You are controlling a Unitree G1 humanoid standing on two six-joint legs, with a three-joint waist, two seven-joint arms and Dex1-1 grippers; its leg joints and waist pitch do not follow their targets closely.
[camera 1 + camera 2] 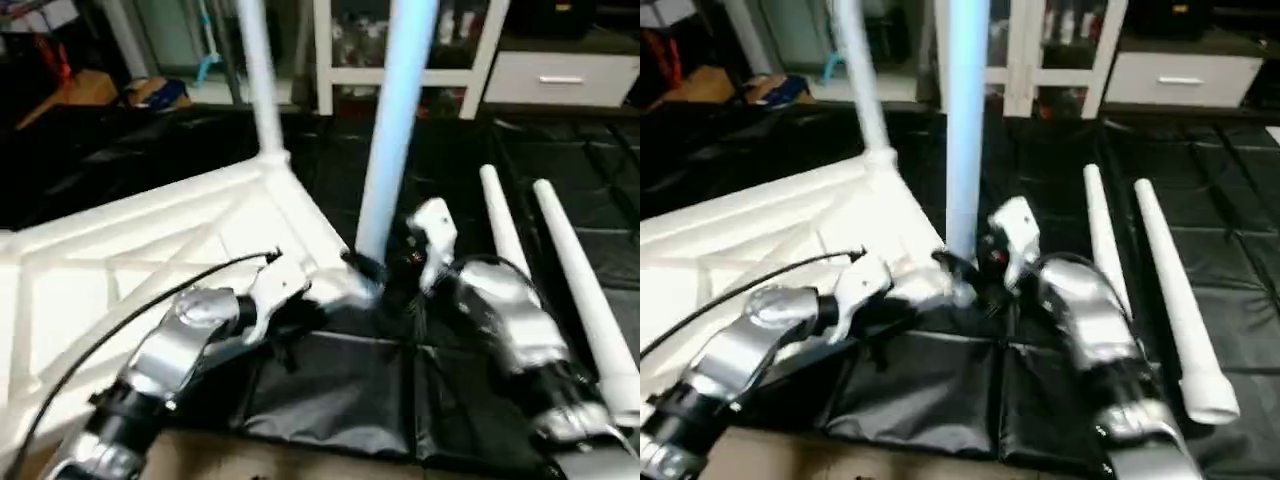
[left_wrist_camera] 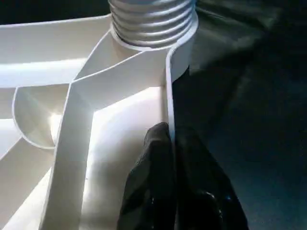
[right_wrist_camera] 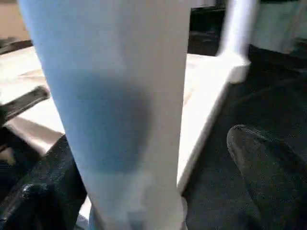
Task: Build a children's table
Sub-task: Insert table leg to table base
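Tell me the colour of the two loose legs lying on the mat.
White legs, clearest in the right eye view.

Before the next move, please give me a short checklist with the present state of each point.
1. Near leg stands upright in the near corner socket of the tabletop: ok.
2. Near leg fully screwed in: not ok, threads still show above the socket in the left wrist view.
3. Left pincer shut on the tabletop edge: ok.
4. Right pincer open around the near leg: ok.
5. Far leg upright in its corner: ok.
6. Two loose legs lie ready on the black mat: ok.
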